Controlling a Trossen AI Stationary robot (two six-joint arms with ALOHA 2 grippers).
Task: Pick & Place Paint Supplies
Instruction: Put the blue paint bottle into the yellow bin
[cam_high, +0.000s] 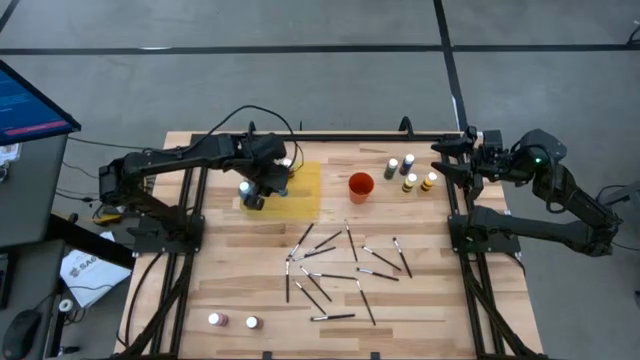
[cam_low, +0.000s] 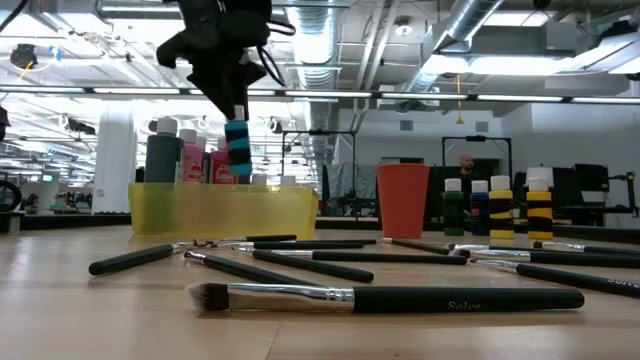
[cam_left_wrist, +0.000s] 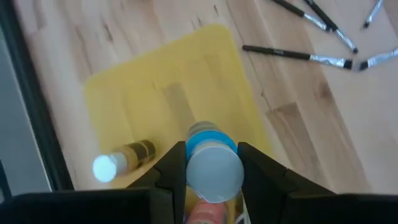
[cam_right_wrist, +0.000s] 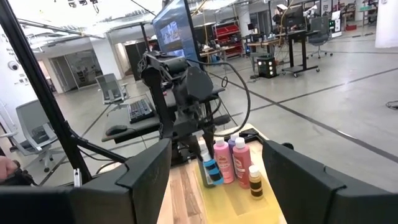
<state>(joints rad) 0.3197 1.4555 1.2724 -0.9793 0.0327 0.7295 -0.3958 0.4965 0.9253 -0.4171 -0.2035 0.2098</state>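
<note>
My left gripper (cam_high: 254, 190) hangs over a yellow see-through tray (cam_low: 225, 208) at the table's far left and is shut on a blue paint bottle (cam_low: 238, 148) with dark bands. Pink, dark and yellow bottles (cam_right_wrist: 239, 163) stand in the tray. Thin dark brushes (cam_high: 335, 265) lie scattered on the wood in the middle of the table. Several more bottles (cam_high: 410, 172) stand at the far right, and two (cam_high: 232, 321) stand near the front left. My right gripper (cam_high: 447, 160) waits open at the far right edge, holding nothing. My left gripper pinches the blue bottle between its two fingers (cam_left_wrist: 176, 169), one on each side of the upper part just under the pale cap (cam_left_wrist: 214, 173). The fingers slant steeply down from above. The bottle hangs upright, its lower end (cam_low: 240, 176) just above the tray's rim.
An orange-red cup (cam_high: 361, 186) stands right of the tray. A yellow-and-dark bottle (cam_left_wrist: 123, 162) stands in the tray beside the gripper. One large brush (cam_low: 380, 297) lies close to the low camera. A person shows in the room beyond the table.
</note>
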